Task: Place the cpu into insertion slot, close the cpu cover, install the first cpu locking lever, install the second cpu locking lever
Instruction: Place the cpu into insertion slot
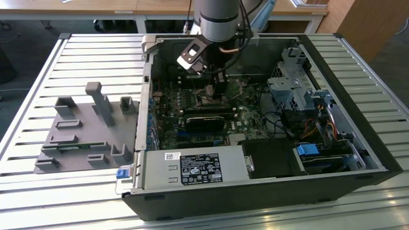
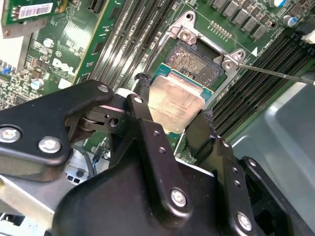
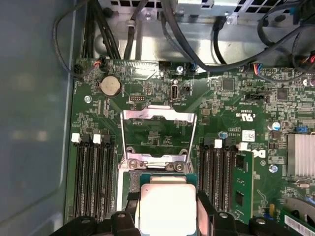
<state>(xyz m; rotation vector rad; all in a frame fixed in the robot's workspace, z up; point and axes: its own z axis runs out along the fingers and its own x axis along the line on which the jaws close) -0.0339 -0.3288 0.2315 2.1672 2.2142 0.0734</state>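
Gripping the cpu [image 2: 177,98] by two opposite edges, the gripper [image 2: 173,107] has its black fingers [image 2: 142,96] clamped on the chip, silvery top facing the cameras. The chip sits partly over the near edge of the slot [image 2: 194,61], and most of the slot's dark centre is uncovered beyond it. Can't tell if the chip is touching the slot or just above it.

In the first wrist view the cover [image 3: 157,115] is flipped open and lies back flat on the board [image 3: 221,98], on the same side of the slot as the chip, towards a coin cell [image 3: 109,86]. A thin lever [image 2: 275,73] sticks out sideways from one slot corner. Long memory slots [image 3: 91,177] run along both sides.

In the exterior view the arm [image 1: 217,19] reaches down into the open case [image 1: 357,139], which sits on a slatted table [image 1: 96,52].
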